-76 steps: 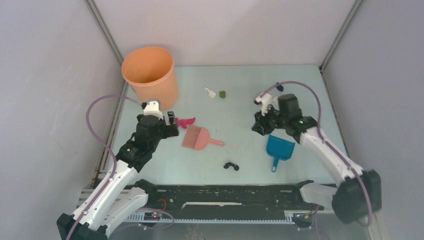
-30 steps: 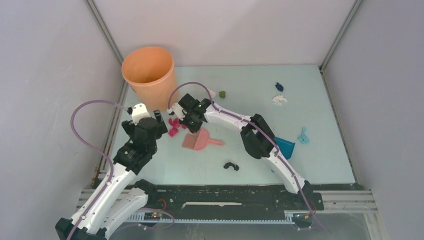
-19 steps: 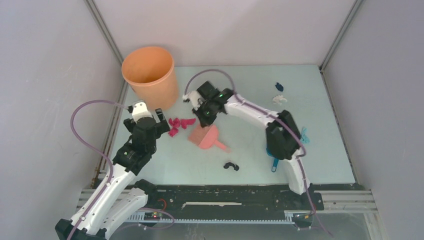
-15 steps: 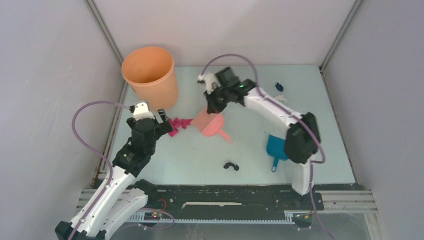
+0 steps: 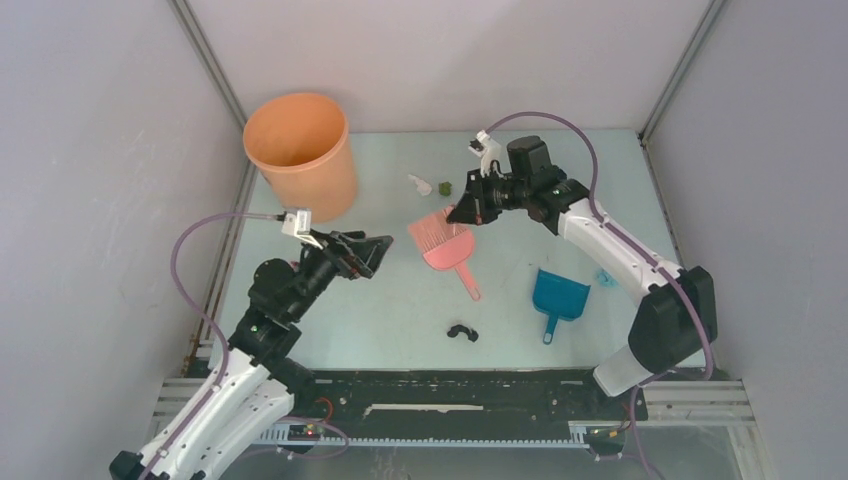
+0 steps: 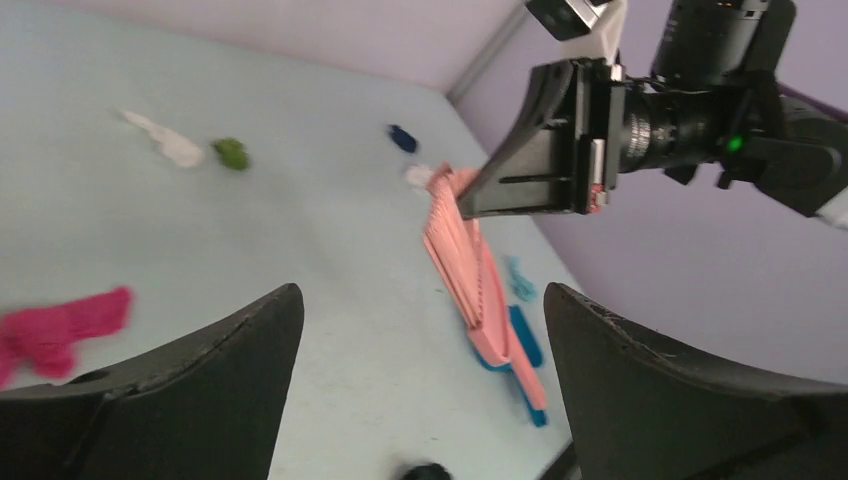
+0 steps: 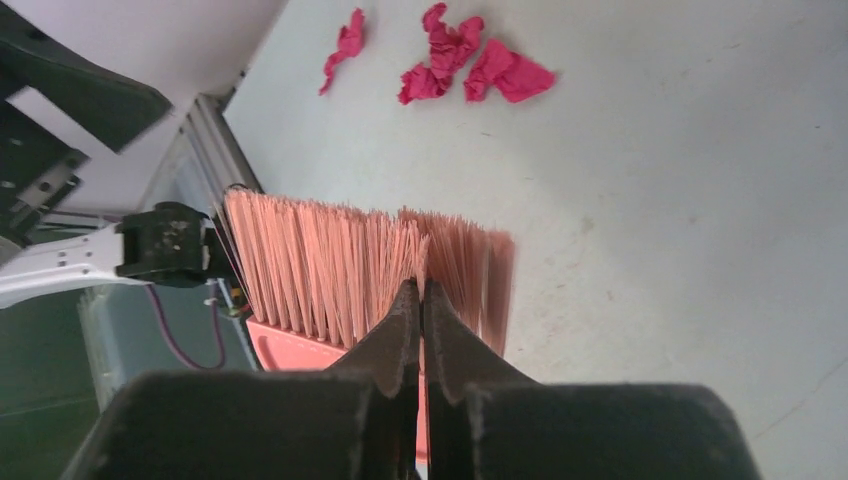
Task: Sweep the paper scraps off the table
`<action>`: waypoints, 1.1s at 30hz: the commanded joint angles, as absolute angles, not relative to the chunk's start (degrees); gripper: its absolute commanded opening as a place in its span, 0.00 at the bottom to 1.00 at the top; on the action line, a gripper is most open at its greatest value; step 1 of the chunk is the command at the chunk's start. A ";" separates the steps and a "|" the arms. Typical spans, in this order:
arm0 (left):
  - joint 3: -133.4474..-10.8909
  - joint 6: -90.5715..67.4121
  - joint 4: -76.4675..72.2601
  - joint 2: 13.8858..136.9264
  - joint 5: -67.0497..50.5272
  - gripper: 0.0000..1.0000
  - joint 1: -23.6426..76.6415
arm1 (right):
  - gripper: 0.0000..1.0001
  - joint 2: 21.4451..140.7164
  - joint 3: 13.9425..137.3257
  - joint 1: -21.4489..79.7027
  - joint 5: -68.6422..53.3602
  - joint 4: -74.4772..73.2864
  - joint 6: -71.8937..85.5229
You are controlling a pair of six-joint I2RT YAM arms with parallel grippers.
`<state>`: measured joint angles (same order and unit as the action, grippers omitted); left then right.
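I am holding my left gripper (image 5: 366,254) with its jaws wide apart at the table's (image 5: 380,310) nine o'clock, near the magenta paper scraps (image 6: 62,326). A white scrap (image 5: 420,185) and a green scrap (image 5: 445,187) are lying toward twelve o'clock. Just right of them my right gripper (image 5: 458,213) is clamping the pink brush (image 5: 440,243) by its bristles.

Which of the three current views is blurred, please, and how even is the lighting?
Left wrist view: motion-smeared, the crumpled magenta paper scrap and pink bristled plastic brush soft-edged. Right wrist view: bristles crisp, but the right tool close to the lens is dark and soft. Top view: sharp, evenly lit, only faint shadows on the pale mint-green table; no glare.
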<state>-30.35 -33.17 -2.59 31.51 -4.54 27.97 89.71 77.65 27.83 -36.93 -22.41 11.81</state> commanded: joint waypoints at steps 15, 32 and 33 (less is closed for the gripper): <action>-35.18 -40.21 -14.39 49.99 -0.10 0.76 45.71 | 0.00 79.70 72.00 28.39 -35.86 -9.92 21.41; -41.26 -29.95 3.86 49.76 0.48 0.00 45.80 | 0.48 77.32 69.96 24.97 -46.77 -18.84 8.33; -41.80 -28.95 7.66 49.22 0.44 0.00 45.85 | 0.51 76.62 69.96 24.09 -47.79 -20.83 6.53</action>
<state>-37.01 -35.59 -4.32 51.68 0.71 45.84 80.79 69.80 26.79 -39.83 -14.15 14.81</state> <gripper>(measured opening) 0.095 0.455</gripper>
